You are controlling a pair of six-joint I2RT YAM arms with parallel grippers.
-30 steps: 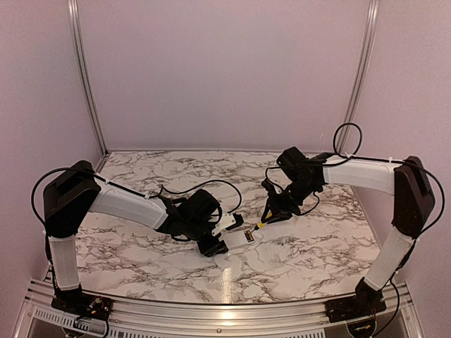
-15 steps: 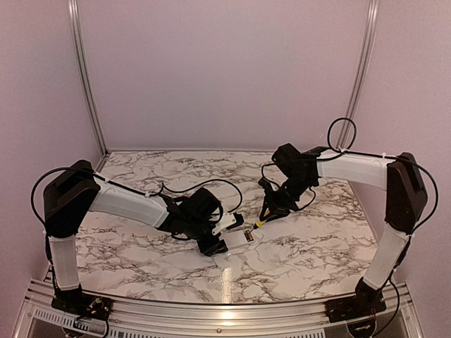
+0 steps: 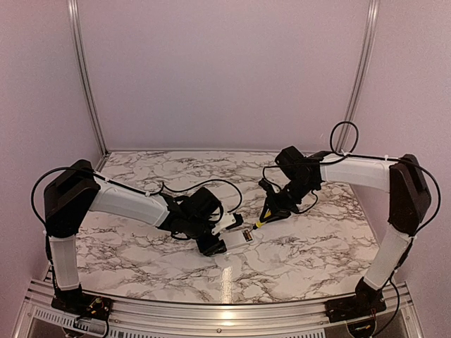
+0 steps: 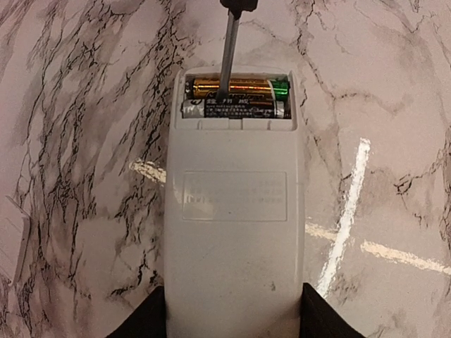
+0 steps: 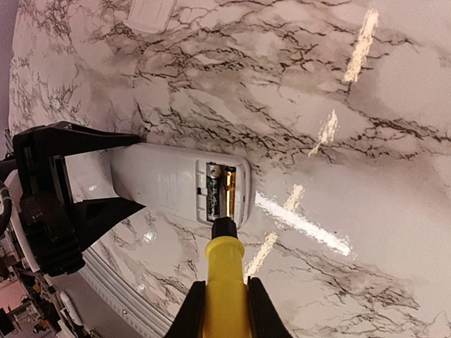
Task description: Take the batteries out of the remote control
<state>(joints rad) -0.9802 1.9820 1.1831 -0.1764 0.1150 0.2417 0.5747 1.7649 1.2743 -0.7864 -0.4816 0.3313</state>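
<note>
The remote control (image 4: 235,211) lies face down on the marble worktop (image 4: 70,105), low in the middle of the overhead view. Its near end is clamped between the fingers of the left gripper (image 4: 235,320). Both batteries (image 4: 236,97) sit side by side in the open recess at its far end, the gold one behind the dark one. The right gripper (image 5: 225,310) is closed on the yellow handle of a screwdriver (image 5: 225,267), whose tip rests at the seam between the two cells. At the upper left of the right wrist frame lies a small white piece (image 5: 151,13), possibly the battery cover.
</note>
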